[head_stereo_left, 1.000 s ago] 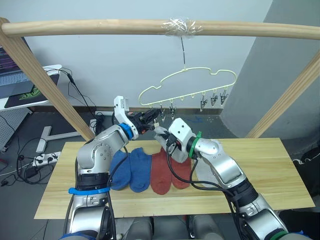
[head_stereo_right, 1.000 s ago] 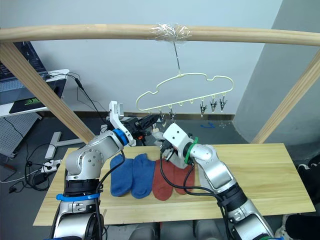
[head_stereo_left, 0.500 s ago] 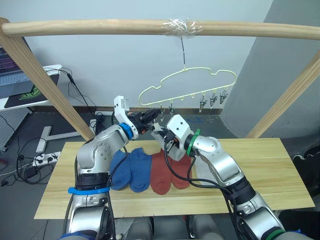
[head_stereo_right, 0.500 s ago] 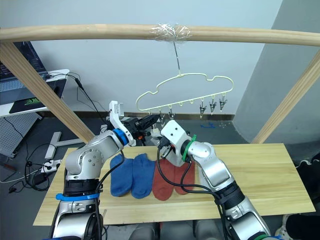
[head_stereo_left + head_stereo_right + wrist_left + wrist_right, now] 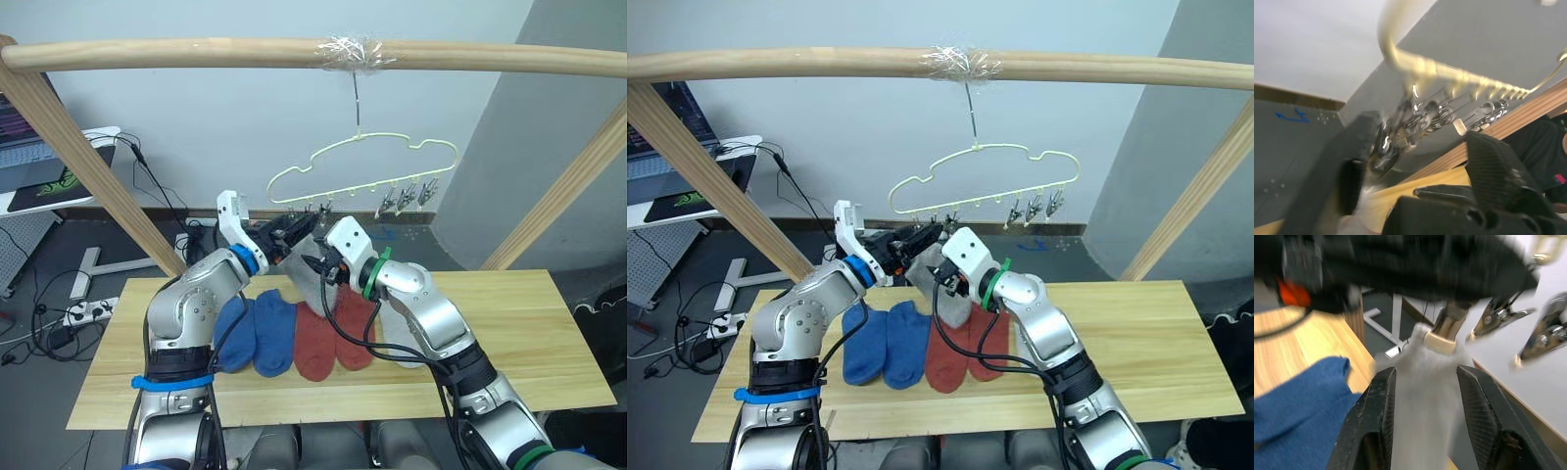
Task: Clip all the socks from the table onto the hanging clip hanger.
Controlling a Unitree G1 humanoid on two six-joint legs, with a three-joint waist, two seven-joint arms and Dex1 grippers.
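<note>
Under the clip hanger (image 5: 362, 166), at its left-hand clips, a light grey sock (image 5: 933, 284) is held up by a clip, and the right gripper's fingers are opening around the knit. Compared with a second ago, the right gripper has loosened its hold on the sock at the clip, and the hanger has swung a little to the left. The left gripper (image 5: 294, 233) is at that clip (image 5: 1396, 132), its fingers opening to let it go. Below the hanger, two blue socks (image 5: 260, 333) and two rust red socks (image 5: 333, 328) remain flat on the table. Clipping of the first sock is judged nearly done, with the others left.
</note>
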